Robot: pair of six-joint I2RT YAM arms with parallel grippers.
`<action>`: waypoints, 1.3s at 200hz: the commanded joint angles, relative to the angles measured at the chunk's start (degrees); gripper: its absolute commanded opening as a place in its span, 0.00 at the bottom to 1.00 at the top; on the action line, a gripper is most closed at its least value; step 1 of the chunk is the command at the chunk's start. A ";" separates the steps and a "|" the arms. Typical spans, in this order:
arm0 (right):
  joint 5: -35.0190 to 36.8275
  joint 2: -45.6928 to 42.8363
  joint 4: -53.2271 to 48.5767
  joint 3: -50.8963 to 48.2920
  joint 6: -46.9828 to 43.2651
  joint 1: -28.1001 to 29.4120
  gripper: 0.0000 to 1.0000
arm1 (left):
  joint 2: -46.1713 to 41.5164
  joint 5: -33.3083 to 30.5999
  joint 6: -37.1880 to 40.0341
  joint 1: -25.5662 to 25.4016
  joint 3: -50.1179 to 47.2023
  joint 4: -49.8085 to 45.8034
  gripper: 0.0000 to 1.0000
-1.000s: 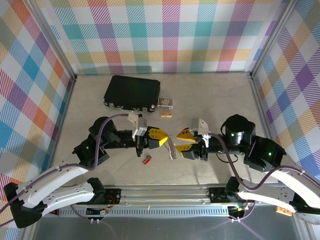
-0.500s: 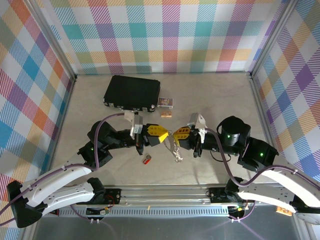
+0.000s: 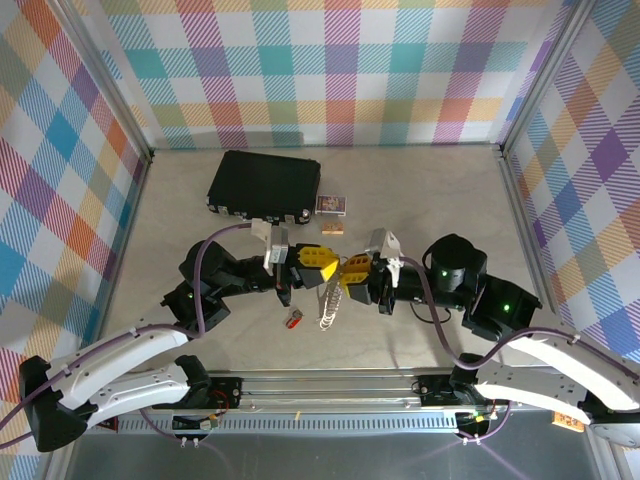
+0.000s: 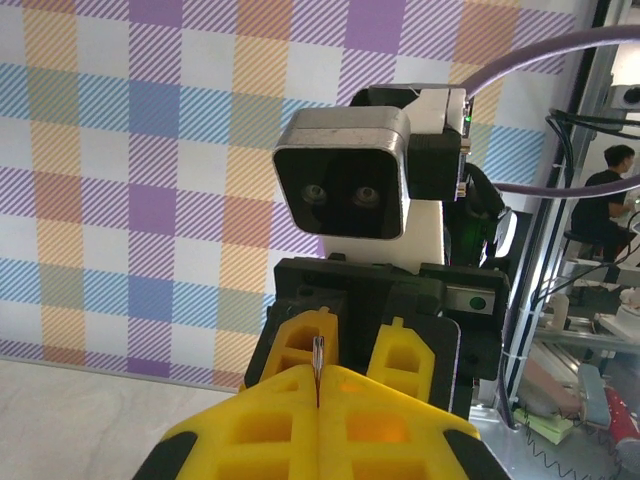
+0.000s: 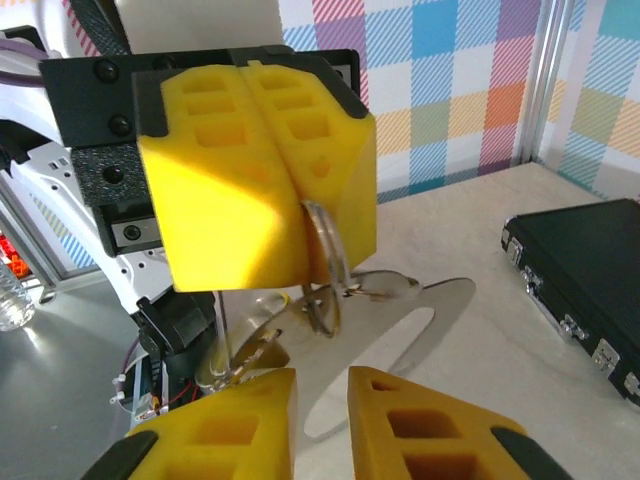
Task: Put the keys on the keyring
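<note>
My left gripper (image 3: pixel 331 269) (image 4: pixel 318 380) is shut on a thin metal ring (image 5: pixel 324 252), whose edge sticks up between its yellow pads. The keys (image 3: pixel 329 311) (image 5: pixel 386 286), flat silvery pieces, dangle from that ring above the table. My right gripper (image 3: pixel 348 279) (image 5: pixel 321 398) faces the left one, almost touching it. Its jaws stand slightly apart just under the ring, with nothing between them. The keyring (image 3: pixel 293 319), a small red tag, lies on the table below the left gripper, a little left of the hanging keys.
A black case (image 3: pixel 264 185) lies at the back left. A small red-and-white card box (image 3: pixel 332 205) and a tan block (image 3: pixel 333 228) sit to its right. The metal rail (image 3: pixel 330 385) runs along the near edge. Checked walls enclose the table.
The right gripper has moved left, up to the left gripper, and its jaws have narrowed. The left gripper barely moved. The keys now hang further left and lower.
</note>
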 commanded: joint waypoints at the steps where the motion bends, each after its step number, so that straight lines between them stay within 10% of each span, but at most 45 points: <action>1: -1.13 -2.87 7.22 -2.34 1.41 0.32 0.23 | 0.08 0.93 -1.58 -0.20 -1.06 5.24 0.00; 152: 1.82 -5.00 13.31 -4.79 5.88 0.28 0.31 | -0.01 4.21 -3.74 -0.20 -2.43 8.83 0.00; 187: 2.92 -7.11 12.65 -5.37 6.67 0.34 0.58 | -0.45 3.61 -3.74 -0.20 -2.20 8.87 0.00; 260: 2.80 -9.38 13.64 -6.23 9.75 0.02 0.57 | 0.60 4.45 -5.38 -0.24 -2.27 11.44 0.00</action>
